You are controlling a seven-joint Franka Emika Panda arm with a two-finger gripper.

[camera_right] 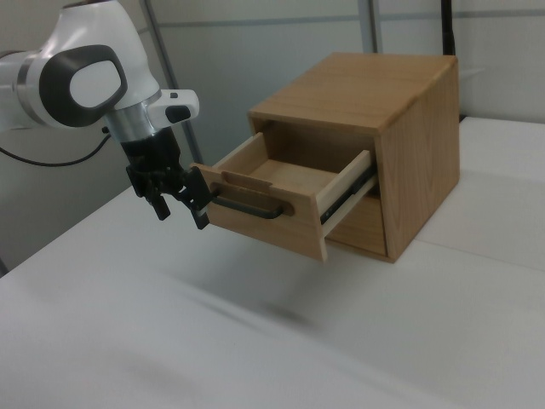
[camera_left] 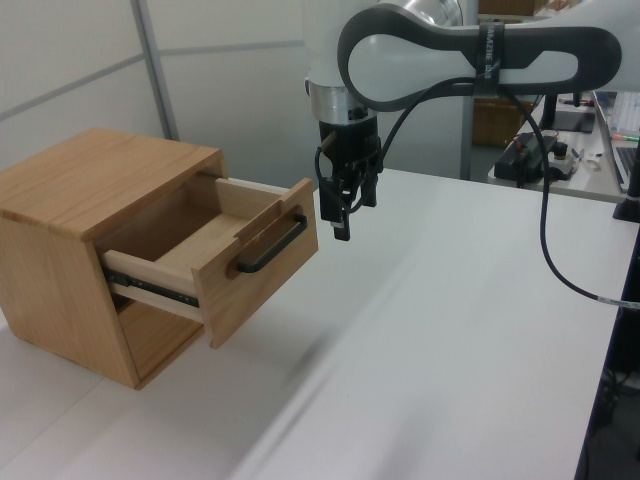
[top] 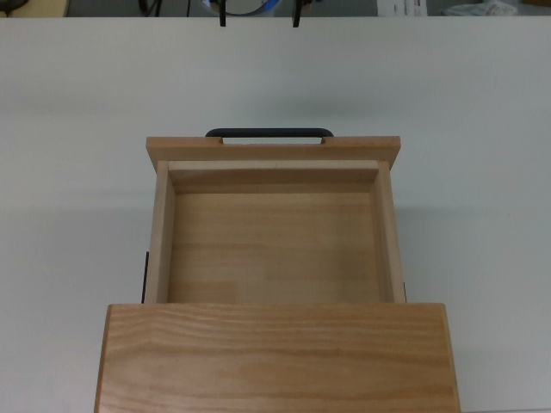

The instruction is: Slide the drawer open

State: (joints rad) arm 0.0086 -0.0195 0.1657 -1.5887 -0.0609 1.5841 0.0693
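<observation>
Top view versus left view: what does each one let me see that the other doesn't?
Only the top view looks straight down into the drawer, showing its bare wooden floor with nothing in it. The left view shows the robot's hand, hanging beside the handle without touching it, and the dark slide rail. Both show the drawer pulled out of the cabinet on the white table.

Pincer (camera_right: 180, 203) open, pointing down

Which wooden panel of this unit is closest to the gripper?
The drawer front panel with the black bar handle; it faces the gripper, unlike the cabinet top farther back.
</observation>
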